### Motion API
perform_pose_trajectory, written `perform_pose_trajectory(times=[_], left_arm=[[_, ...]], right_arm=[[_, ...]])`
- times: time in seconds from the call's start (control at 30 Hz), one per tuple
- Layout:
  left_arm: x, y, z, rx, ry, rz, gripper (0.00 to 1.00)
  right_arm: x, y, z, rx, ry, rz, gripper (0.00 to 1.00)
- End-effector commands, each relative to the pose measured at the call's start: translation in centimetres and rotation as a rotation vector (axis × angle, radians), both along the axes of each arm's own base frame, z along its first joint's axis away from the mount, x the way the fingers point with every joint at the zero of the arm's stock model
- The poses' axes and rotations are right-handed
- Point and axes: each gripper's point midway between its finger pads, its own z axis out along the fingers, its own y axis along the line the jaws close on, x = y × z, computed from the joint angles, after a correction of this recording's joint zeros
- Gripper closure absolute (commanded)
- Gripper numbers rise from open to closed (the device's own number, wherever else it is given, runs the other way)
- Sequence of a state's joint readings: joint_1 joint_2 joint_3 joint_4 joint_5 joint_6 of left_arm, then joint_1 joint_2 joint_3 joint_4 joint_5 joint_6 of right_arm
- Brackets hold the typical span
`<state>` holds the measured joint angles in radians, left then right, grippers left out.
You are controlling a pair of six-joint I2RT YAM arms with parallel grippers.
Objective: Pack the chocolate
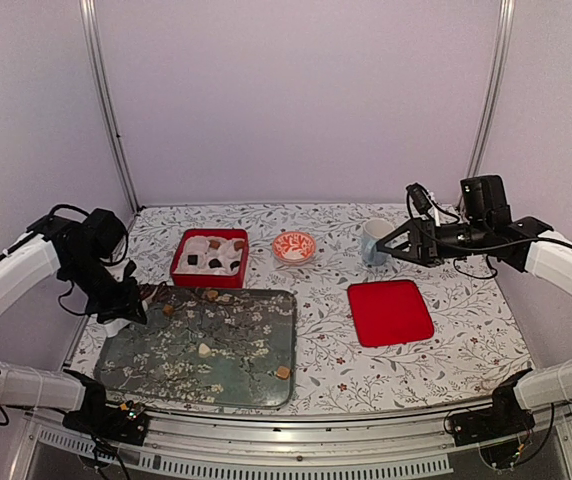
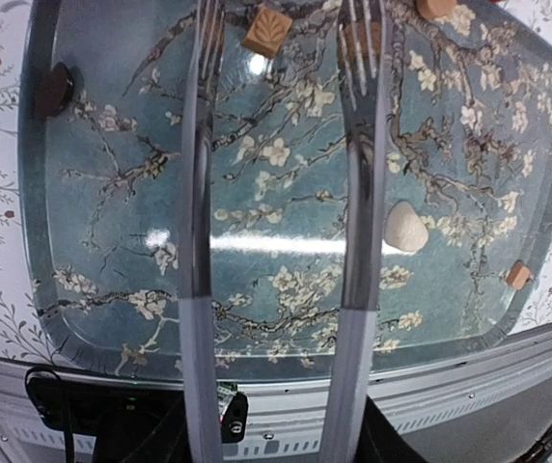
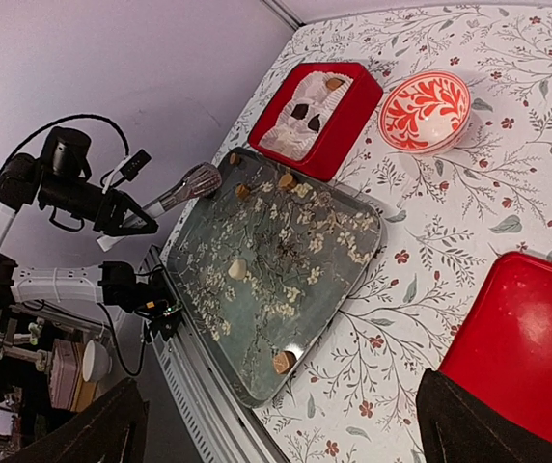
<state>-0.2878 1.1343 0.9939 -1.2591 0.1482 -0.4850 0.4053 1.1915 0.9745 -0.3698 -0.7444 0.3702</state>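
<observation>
Small brown and cream chocolate pieces (image 1: pixel 204 349), light and slick, lie on the teal blossom-patterned tray (image 1: pixel 166 372) near the table's left edge; pinch them gently across their sides. Over it the left claw (image 1: pixel 149 293) hovers partly open, empty. Farther back, more sit in the red paper-lined box (image 1: pixel 178 268), and the right claw (image 1: pixel 386 243) gapes wide, empty.

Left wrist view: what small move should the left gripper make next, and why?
Probably lower the left gripper and close on the caramel cube showing between its fork tips. The forks stand apart holding nothing, several pieces lie loose on the tray, and the red box holds only a few.
</observation>
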Motion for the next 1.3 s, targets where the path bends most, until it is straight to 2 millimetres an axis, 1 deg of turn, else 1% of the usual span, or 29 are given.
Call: perform_pose_trajectory(times=[0.0, 0.1, 0.27, 0.33, 0.5, 0.63, 0.8, 1.0, 1.27], left_arm=[[-0.8, -0.2, -0.8, -0.008, 0.038, 0.000, 0.59], [-0.4, 0.0, -1.4, 0.014, 0.045, -0.016, 0.59], [0.9, 0.6, -1.7, 0.061, 0.025, -0.037, 0.57], [1.1, 0.4, -2.2, 0.058, 0.040, -0.047, 0.58], [1.3, -0.3, -3.1, 0.036, 0.075, -0.060, 0.58], [1.4, -0.4, -3.8, 0.035, 0.085, -0.067, 0.59], [1.4, -0.7, -4.4, 0.021, 0.102, -0.076, 0.62], [1.5, -0.8, -4.8, 0.020, 0.117, -0.081, 0.64], [1.5, -1.0, -4.7, 0.016, 0.119, -0.089, 0.71]], right_arm=[[-0.1, 0.2, 0.5, 0.035, -0.015, 0.013, 0.01], [0.1, 0.3, 0.6, 0.038, -0.015, 0.014, 0.01], [0.1, 0.3, 0.6, 0.039, -0.014, 0.014, 0.01], [0.0, 0.2, 0.6, 0.037, -0.014, 0.013, 0.01], [-0.1, 0.1, 0.4, 0.034, -0.011, 0.009, 0.01], [0.0, 0.1, 0.4, 0.032, -0.011, 0.006, 0.01], [0.0, 0.1, 0.2, 0.029, -0.007, 0.006, 0.01], [0.1, 0.2, 0.1, 0.026, -0.005, 0.009, 0.01], [0.0, 0.1, 0.0, 0.021, -0.003, 0.008, 0.01]])
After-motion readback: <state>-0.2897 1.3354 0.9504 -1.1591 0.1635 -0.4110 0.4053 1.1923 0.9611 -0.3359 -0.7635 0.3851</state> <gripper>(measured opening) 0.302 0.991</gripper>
